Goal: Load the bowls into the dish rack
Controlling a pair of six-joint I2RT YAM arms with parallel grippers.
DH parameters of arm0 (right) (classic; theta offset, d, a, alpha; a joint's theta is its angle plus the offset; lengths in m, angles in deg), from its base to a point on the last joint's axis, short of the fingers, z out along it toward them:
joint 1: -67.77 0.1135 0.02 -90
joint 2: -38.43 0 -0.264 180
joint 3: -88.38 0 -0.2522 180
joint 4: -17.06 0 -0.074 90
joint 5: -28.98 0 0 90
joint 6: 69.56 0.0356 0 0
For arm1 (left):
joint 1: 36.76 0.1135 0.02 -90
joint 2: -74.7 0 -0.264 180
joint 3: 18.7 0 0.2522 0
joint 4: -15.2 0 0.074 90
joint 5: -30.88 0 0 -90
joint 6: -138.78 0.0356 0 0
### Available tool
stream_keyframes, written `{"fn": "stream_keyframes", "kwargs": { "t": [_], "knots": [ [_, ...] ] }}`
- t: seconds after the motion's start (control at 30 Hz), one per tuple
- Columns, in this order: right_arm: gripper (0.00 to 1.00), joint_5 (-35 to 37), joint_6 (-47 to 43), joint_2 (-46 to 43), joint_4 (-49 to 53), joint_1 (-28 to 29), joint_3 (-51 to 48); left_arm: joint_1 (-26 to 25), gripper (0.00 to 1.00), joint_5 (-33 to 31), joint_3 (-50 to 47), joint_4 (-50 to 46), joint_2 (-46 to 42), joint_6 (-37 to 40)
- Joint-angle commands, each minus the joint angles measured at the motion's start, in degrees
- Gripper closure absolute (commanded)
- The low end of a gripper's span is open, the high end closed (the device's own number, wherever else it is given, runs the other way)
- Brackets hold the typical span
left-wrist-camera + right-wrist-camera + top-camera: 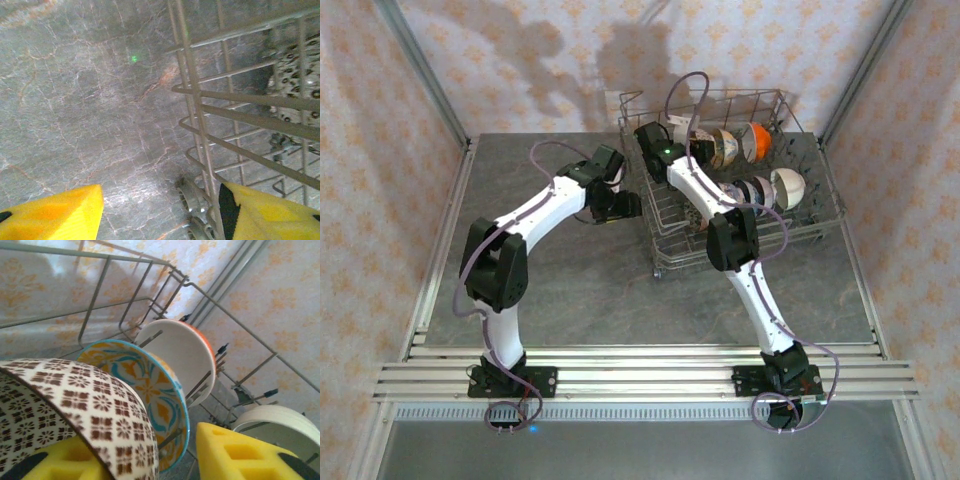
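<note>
The grey wire dish rack (665, 255) stands at the back right of the table with several bowls upright in it. In the right wrist view a brown-and-white patterned bowl (100, 405) is nearest. Behind it come a blue-and-orange bowl (145, 385), an orange bowl with a cream inside (180, 355) and a cream bowl (272, 422). My right gripper (150, 455) is inside the rack (100, 290) and open. Its left finger is inside the brown bowl, its right finger clear of the wall. My left gripper (160, 215) is open over bare table beside the rack's corner (200, 95).
A spotted bowl (300, 75) shows through the rack's wires. The orange bowl (757, 140) and the cream bowl (788, 188) stand in the rack's right half. The left gripper (620, 205) hangs just left of the rack. Patterned walls enclose the table (550, 290).
</note>
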State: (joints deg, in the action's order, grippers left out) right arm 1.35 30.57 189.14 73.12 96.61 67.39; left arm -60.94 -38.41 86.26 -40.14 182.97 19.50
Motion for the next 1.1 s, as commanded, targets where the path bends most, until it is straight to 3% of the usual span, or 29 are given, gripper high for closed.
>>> {"fn": "stream_keyframes", "kwargs": {
  "t": [0.0,0.17,0.3,0.37,0.7,1.07],
  "knots": [
    [0.50,-3.02,2.83,-2.63,4.02,0.34,2.82,0.54,0.35,-4.50,-0.93,-0.17,-4.95,-0.24],
    [0.35,-7.31,4.05,-6.71,7.62,0.42,3.45,1.05,0.32,-8.57,-1.24,0.42,-8.89,-1.71],
    [0.17,-8.13,4.21,-10.46,9.43,0.34,2.80,0.89,0.31,-9.59,-0.23,1.83,-11.42,-4.66],
    [0.13,-8.80,4.26,-12.09,10.32,0.25,1.99,0.85,0.31,-9.48,0.88,2.11,-11.97,-5.26],
    [0.08,-13.34,1.96,-20.11,14.04,0.09,0.63,-2.31,0.32,-5.36,8.29,3.50,-10.74,-7.26],
    [0.14,-15.40,0.33,-31.13,13.12,-1.33,-11.26,-5.94,0.35,2.54,10.58,4.85,-6.38,-11.04]
  ]
}}
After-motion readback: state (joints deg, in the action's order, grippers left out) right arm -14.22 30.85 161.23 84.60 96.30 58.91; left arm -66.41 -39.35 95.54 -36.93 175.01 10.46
